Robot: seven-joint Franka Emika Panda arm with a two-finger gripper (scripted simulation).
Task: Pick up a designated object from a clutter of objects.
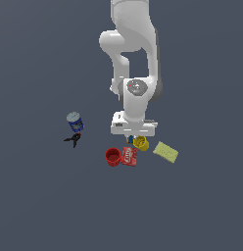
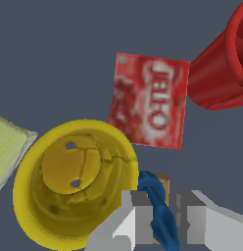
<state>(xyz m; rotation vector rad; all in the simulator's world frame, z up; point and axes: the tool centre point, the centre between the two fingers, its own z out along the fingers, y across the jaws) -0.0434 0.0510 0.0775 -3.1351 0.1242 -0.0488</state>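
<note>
Blue piece (image 2: 160, 215), the designated object, is standing between the two fingers (image 2: 135, 215) of the end effector (image 2: 160, 220) in the wrist view, just beside the yellow cup (image 2: 74, 186) and in front of a tan square tile (image 2: 161, 182) that is peeking out behind it. In the exterior view only a sliver of blue (image 1: 129, 139) is showing under the hand, next to the yellow cup (image 1: 141, 143). The end effector (image 1: 133, 135) is sitting low over the clutter with its fingers bracketing the piece; they are appearing to press on its sides, though whether they are fully clamping it I cannot tell for certain, since the contact edges are partly hidden.

Moving outward, the red packet (image 2: 149, 100) is lying flat near the cup, and the red cup (image 2: 221, 68) is lying just past it. The yellow sponge (image 2: 8, 147) is lying on the cup's other side. In the exterior view the blue-white can (image 1: 75, 122) and the black clamp (image 1: 73, 140) are lying well apart toward that view's left on the grey surface (image 1: 45, 206).

Judging by this, the grasp step is under way. The next move is calling for a firm squeeze and a straight lift, keeping clear of the yellow cup's rim, which could be nudged.
</note>
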